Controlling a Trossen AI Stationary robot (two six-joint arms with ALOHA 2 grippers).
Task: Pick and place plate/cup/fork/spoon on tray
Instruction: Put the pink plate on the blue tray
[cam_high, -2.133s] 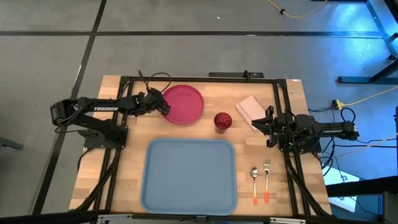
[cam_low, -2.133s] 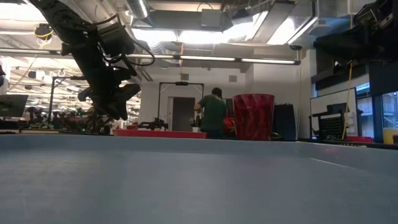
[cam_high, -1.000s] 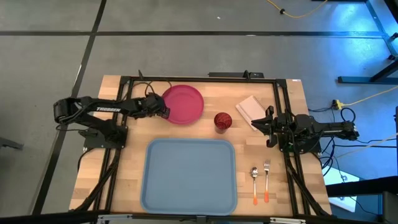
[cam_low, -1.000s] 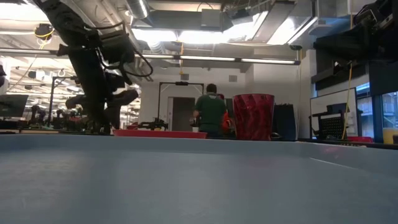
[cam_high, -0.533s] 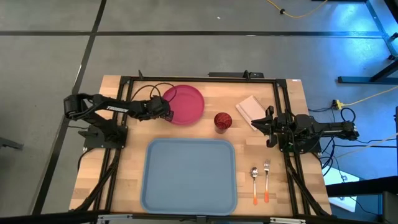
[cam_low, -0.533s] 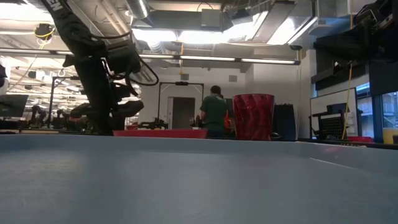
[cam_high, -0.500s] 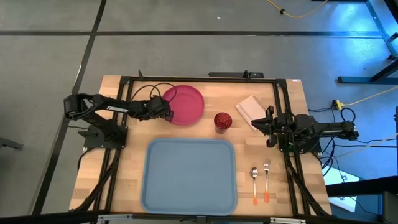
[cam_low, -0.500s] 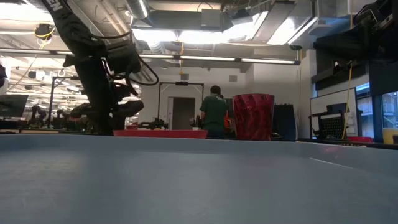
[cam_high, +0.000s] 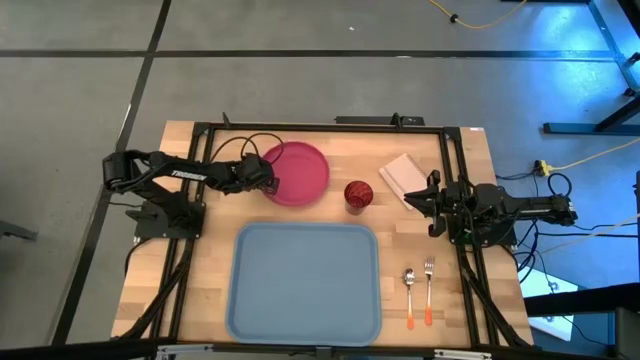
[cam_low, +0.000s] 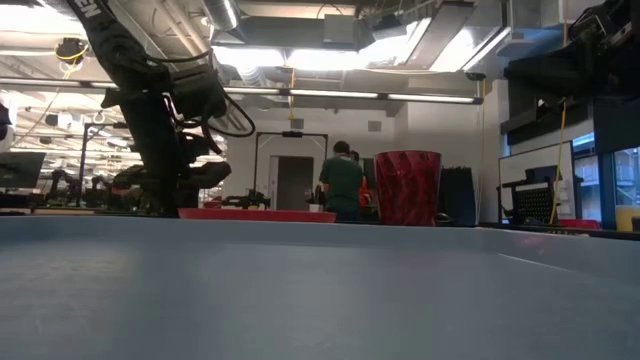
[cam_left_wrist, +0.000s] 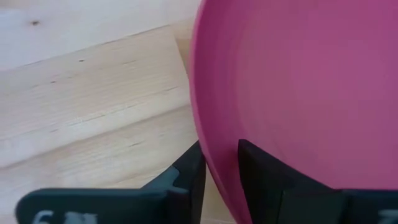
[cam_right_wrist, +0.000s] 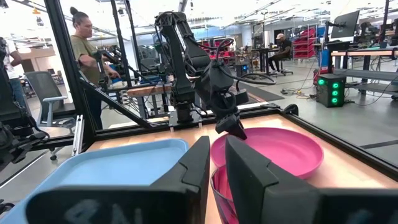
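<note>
- We see the table in pale wood, grain plain.
- Our plate looks smooth pink plastic, softly matt.
- The tray reads as smooth blue plastic.
- The cup shows ribbed, glossy red plastic.

The whole table is seen straight down from overhead in the high view, with the tray toward six o'clock and the plate toward eleven o'clock. The low view is taken level from the tray's floor, facing across it into the room; the plate's edge and the cup are shared with the high view. The left wrist view is held very close, so the plate's rim fills most of it. The right wrist view looks across the table from three o'clock toward nine o'clock, sharing the plate, the tray and the far arm with the overhead view.
</note>
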